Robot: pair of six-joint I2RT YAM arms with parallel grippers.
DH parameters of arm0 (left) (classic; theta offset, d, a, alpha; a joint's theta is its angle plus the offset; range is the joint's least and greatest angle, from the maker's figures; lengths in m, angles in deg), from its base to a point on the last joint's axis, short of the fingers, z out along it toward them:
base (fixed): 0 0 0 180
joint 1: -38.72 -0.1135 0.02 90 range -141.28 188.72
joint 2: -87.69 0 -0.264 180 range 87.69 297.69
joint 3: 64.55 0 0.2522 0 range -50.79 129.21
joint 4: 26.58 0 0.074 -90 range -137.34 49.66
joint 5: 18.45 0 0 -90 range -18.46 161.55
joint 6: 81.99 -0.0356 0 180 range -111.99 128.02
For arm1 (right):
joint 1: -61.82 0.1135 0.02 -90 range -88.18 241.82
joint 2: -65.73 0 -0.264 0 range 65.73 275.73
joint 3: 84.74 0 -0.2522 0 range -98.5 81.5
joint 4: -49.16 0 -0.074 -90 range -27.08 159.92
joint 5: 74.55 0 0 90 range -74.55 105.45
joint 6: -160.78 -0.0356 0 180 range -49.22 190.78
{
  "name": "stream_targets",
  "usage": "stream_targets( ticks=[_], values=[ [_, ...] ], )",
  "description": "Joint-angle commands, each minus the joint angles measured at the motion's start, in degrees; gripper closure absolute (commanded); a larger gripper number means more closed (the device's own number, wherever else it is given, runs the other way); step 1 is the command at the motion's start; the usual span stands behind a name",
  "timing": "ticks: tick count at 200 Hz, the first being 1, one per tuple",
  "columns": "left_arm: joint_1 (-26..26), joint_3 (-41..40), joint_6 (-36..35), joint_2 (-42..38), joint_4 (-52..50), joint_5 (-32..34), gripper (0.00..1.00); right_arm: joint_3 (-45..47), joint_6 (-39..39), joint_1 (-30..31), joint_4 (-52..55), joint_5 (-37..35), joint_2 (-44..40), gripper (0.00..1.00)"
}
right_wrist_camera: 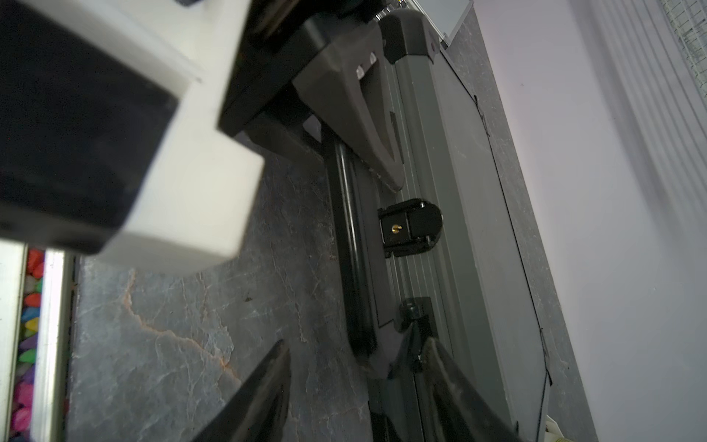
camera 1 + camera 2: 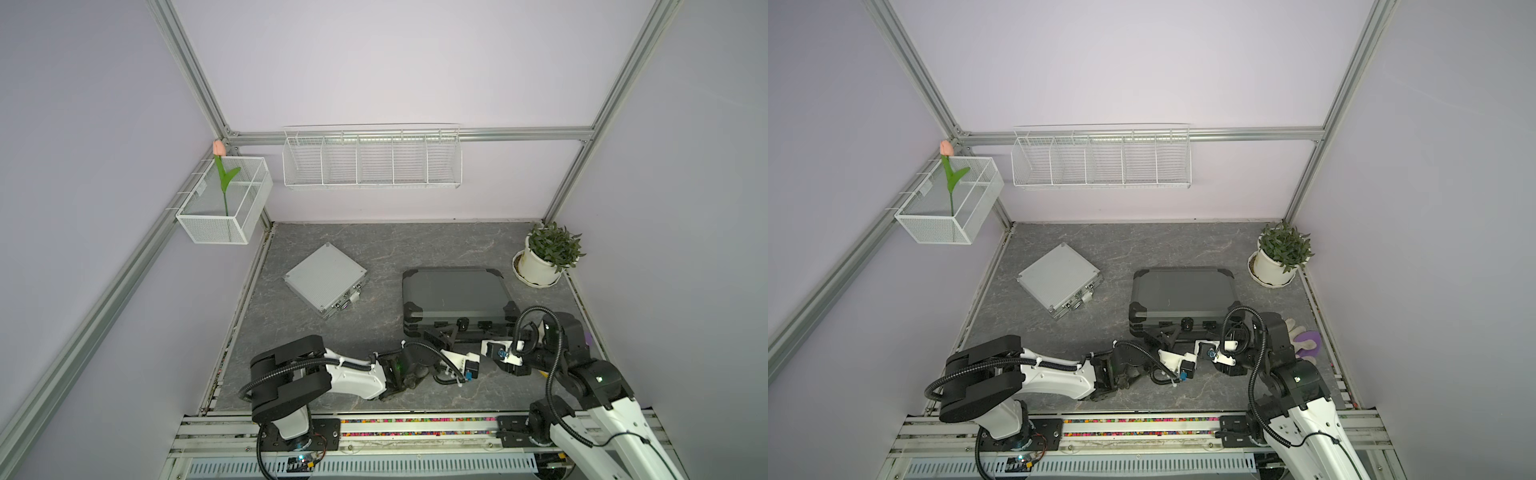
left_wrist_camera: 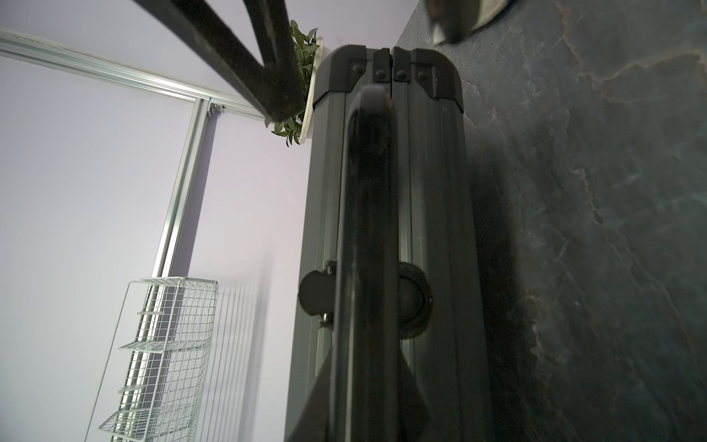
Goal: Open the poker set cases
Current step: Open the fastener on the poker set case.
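the smaller silver ribbed case lies flat and shut on the grey table, turned at an angle, latches toward the near side. to its right the larger dark grey case, black-cornered, lies flat, lid down, handle facing front.

Top pair up high, well behind left gripper and right gripper, far off, tilted down toward back wall; both top views take in whole table. Left wrist camera just behind its gripper, very near, sighting along handle toward potted plant. Right wrist camera, equally near, faces opposite way down same handle. All four share dark case front edge.
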Motion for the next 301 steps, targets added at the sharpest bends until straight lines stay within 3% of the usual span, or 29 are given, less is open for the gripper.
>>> stream_targets(
  ticks=[1,132,301],
  values=[
    [-0.22,3.68,-2.11,-5.24,16.23,1.55,1.00,1.10,0.63,1.40,-4.56,-2.22,1.80,0.45],
    [-1.19,3.69,-0.88,-4.39,20.04,0.57,1.00,4.51,5.58,3.42,-15.21,-4.27,7.06,0.46],
    [-1.72,3.33,-1.91,-4.45,23.15,0.14,1.00,8.06,4.18,4.83,-20.42,-3.23,6.88,0.51]
  ],
)
